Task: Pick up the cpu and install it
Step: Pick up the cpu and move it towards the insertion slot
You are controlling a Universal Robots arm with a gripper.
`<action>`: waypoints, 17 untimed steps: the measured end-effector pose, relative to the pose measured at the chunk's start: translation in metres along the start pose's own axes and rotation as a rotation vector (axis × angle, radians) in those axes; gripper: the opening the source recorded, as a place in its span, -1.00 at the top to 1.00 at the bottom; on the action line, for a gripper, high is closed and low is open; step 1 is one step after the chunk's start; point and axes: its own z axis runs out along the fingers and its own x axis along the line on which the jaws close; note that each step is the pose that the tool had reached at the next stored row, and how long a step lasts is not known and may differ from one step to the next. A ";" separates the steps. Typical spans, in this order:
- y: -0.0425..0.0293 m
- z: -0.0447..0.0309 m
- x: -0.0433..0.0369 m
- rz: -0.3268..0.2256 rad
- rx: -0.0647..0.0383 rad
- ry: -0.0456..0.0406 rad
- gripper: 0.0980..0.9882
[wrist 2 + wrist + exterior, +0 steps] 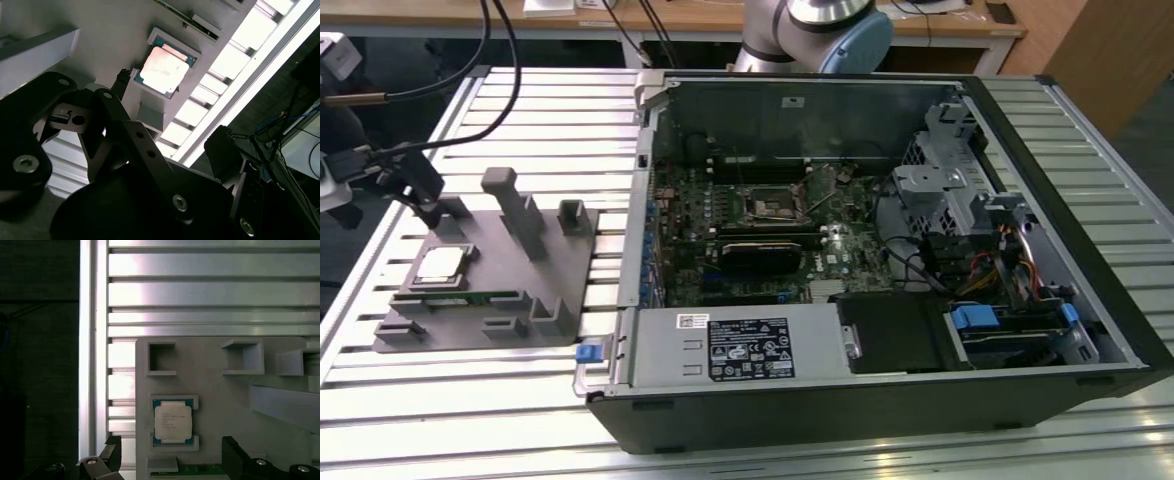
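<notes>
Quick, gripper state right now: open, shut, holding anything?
Gripper: open, holding nothing; the cpu lies untouched in the grey holder.

I count one cpu [439, 264], one grey tray [494, 320] under it, one green memory stick [464, 297] on same tray. One open computer case [881, 400], one motherboard [761, 235] inside. One end effector [171, 442], two fingers [113, 452] in first wrist view. One slatted counter [454, 400].
</notes>
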 end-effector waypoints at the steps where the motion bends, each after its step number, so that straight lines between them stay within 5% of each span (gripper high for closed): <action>1: 0.0000 0.0003 -0.0002 0.000 0.000 0.0000 -0.75; 17: -0.0020 0.0096 -0.0042 0.000 0.000 0.0008 -0.75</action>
